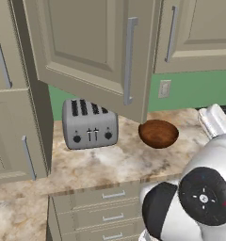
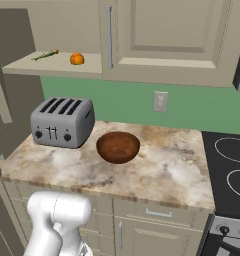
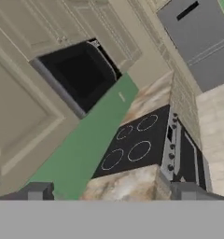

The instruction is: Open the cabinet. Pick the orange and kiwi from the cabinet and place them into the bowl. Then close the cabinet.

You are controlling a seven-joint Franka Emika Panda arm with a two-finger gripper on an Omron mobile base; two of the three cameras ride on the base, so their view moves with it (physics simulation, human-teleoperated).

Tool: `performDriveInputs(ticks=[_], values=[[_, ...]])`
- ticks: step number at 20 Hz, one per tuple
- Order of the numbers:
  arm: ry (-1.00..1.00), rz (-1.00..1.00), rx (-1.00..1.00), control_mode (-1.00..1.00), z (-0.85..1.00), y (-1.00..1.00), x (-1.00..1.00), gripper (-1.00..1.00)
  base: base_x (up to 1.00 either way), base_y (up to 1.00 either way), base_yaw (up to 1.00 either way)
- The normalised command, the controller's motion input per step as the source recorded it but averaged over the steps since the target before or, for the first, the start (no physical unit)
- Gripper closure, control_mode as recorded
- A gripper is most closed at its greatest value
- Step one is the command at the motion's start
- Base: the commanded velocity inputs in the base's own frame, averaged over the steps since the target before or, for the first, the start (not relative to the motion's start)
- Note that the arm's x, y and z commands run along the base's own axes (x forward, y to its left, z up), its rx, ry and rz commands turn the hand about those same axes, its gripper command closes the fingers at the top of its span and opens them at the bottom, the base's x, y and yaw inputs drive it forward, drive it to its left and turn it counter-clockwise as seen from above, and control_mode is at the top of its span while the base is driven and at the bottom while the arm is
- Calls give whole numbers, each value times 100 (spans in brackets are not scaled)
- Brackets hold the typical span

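Observation:
The cabinet's (image 2: 172, 30) left door (image 1: 86, 47) hangs swung open over the counter, and its right door is shut. On the bare shelf (image 2: 57, 66) inside lies the orange (image 2: 77, 58), with a thin green stalk beside it. The kiwi is out of view. The reddish-brown bowl (image 2: 118, 146) (image 1: 158, 133) stands empty on the counter, right of the toaster. My gripper (image 3: 114, 193) is open, its fingertips (image 3: 37, 191) far apart with nothing between them. It looks along the wall toward the stove, away from the shelf and the bowl.
A silver toaster (image 1: 90, 123) (image 2: 62, 121) stands under the open door. A black stovetop (image 2: 232, 165) (image 3: 132, 144) borders the counter on the right, with a dark microwave (image 3: 81, 74) above it. Drawers (image 1: 110, 207) run below the marble counter (image 2: 167, 165).

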Motion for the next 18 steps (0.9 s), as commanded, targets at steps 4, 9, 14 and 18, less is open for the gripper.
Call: performDriveInputs(ticks=[4,9,14,18], values=[[3,38,8,-100,-11,-59,18,-100,0,0,0],[7,4,-2,-100,-16,4,7,-100,0,0,0],[13,40,20,-100,-14,-28,50,-100,0,0,0],[20,55,23,-100,-1,-1,55,-100,0,0,0]])
